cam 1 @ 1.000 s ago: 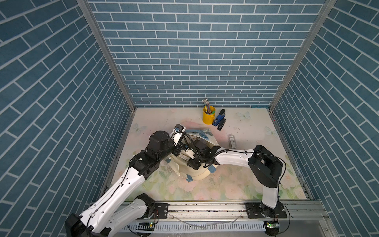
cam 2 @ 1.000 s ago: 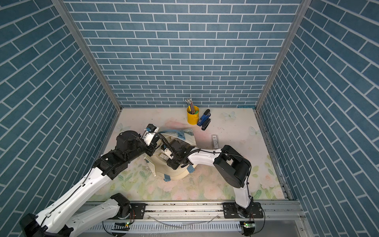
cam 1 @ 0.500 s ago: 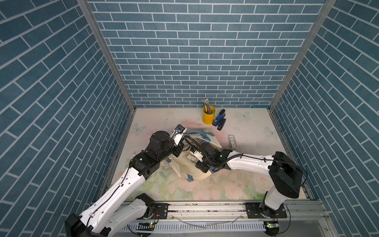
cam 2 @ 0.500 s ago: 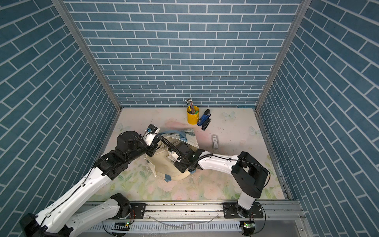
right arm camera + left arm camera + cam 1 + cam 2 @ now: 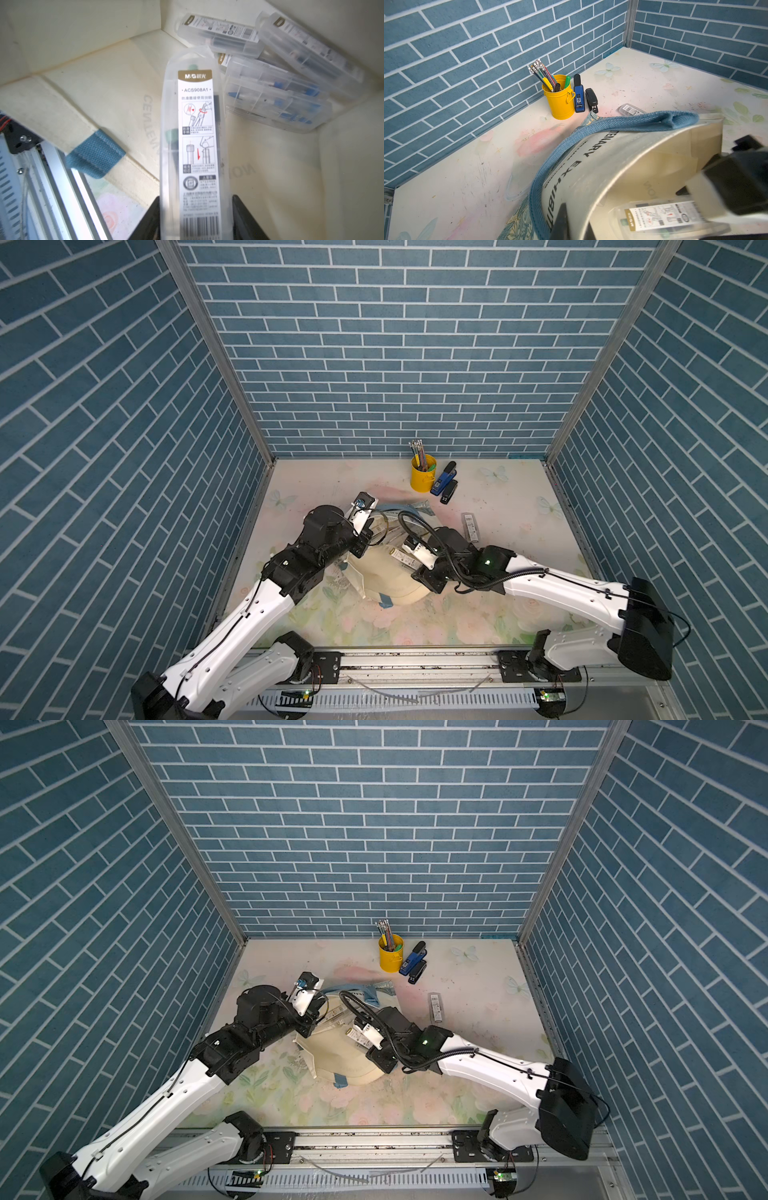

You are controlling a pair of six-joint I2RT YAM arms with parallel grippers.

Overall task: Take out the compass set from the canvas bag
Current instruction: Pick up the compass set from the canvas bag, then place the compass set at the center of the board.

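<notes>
The right pincer (image 5: 196,209) clamps one end of the compass set (image 5: 195,124), whose far end reaches ahead of the jaws inside the canvas bag (image 5: 87,68). The left pincer (image 5: 362,546) is closed on the bag's rim. Gripped so far off-centre, the slick plastic could pivot, slip or snag that rim.

White arm links (image 5: 249,614), black joints (image 5: 644,626); black corrugated cable (image 5: 415,522), green LED (image 5: 487,560); right hand (image 5: 195,197) black.

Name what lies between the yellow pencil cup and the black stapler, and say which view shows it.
A blue stapler lies between the yellow pencil cup and the black stapler. The left wrist view shows it plainly.
</notes>
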